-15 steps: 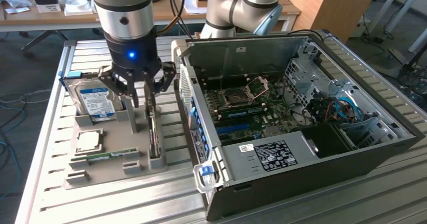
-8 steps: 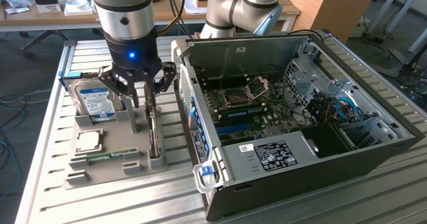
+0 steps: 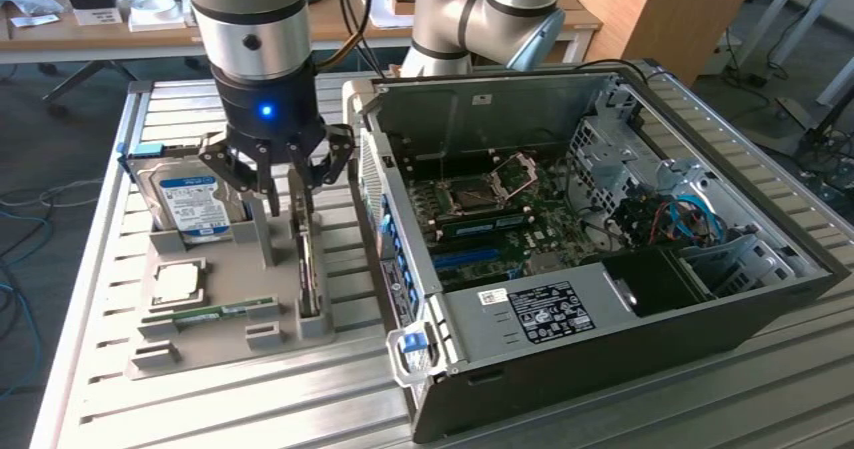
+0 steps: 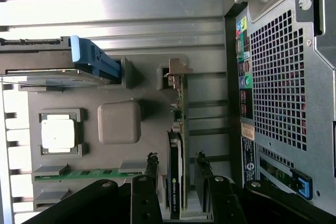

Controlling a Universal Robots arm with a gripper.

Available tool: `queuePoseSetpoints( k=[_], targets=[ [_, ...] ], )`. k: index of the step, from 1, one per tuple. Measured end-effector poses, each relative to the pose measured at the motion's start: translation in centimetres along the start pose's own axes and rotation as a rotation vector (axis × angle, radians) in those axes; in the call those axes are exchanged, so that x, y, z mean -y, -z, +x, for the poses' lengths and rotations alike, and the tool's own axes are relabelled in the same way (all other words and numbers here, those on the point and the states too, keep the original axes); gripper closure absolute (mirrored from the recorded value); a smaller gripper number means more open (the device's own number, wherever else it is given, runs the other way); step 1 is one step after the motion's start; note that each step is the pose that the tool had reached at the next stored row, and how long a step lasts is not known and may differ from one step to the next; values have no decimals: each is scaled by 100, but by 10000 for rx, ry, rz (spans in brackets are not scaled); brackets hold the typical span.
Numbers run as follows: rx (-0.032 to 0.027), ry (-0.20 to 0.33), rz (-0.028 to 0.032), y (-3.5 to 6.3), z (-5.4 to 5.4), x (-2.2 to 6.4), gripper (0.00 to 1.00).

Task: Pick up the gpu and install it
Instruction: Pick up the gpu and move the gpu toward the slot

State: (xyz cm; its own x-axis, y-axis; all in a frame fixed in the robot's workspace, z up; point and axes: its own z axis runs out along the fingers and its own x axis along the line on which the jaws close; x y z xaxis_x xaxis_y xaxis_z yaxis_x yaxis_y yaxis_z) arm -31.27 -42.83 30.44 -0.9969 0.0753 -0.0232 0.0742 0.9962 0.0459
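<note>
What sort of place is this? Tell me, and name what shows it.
Probably a robotics lab: a robot arm over a slatted metal table, an opened PC case, and a grey tray of computer parts, with cluttered desks behind.

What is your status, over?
Jaws open, one each side of gpu. It stands on edge in gray holder, ungripped. Hard drive apart.
</note>
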Motion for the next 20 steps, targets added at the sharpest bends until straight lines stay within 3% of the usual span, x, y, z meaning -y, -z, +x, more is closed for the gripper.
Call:
queuePoseSetpoints(
  k=[20],
  targets=[
    [-1, 0, 1, -131, 2, 6, 58]
  ],
)
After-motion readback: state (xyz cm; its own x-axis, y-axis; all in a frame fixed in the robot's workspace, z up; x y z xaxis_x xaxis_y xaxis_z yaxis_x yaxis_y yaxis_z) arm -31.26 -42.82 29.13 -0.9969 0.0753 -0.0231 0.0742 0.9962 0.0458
